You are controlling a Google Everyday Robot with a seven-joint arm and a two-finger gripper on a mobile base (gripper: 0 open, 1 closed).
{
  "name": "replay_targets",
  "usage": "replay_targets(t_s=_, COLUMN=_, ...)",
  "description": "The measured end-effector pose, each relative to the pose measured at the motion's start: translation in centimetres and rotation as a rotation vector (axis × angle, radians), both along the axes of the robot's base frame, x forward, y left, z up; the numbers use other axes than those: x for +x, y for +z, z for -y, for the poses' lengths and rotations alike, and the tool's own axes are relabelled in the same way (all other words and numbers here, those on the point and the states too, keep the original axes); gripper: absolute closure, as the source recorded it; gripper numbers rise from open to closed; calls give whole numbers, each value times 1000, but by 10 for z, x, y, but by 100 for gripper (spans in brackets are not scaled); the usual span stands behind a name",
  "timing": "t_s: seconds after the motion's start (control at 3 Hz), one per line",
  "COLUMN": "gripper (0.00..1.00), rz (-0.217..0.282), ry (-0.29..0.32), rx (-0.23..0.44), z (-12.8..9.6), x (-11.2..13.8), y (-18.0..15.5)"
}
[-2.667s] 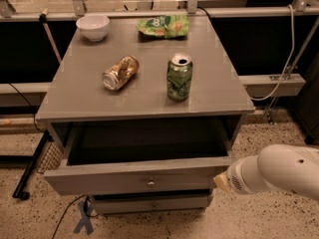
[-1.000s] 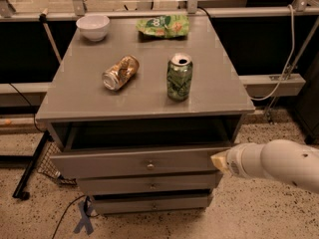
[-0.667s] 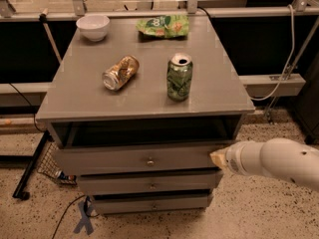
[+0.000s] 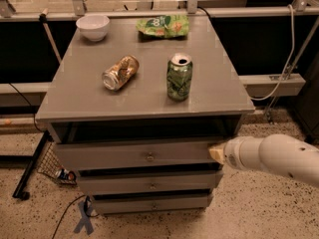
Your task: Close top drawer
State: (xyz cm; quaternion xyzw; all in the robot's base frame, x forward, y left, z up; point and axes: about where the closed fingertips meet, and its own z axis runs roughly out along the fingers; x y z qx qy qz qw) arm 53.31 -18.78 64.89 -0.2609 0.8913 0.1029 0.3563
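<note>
The top drawer point(image 4: 114, 156) sits just under the tabletop point(image 4: 79, 103) of the grey cabinet. Its long front runs left to right, with a small knob point(image 4: 149, 157) at the centre. It looks almost shut, though a dark gap shows above its front.

The end effector point(image 4: 216, 153) comes in from the right on a white arm point(image 4: 274, 158), and its tip rests against the right end of the drawer front. The end effector is clenched.

The drawer's travel runs from near to far, so the push should probably go straight toward the far side. Because the contact is right of the knob, an off-centre push could skew the drawer.

On the tabletop stand a green can point(image 4: 179, 77), a tipped can point(image 4: 120, 72), a bowl point(image 4: 92, 27) and a snack bag point(image 4: 163, 26).
</note>
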Motion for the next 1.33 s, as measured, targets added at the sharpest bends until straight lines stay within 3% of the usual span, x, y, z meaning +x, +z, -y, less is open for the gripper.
replay_targets(t_s=0.33, gripper=100, rz=-4, ry=2, rx=-1, z=0, x=0, y=-1)
replay_targets(t_s=1.33, gripper=100, rz=-164, ry=-35, rx=-69, z=30, x=-35, y=-21)
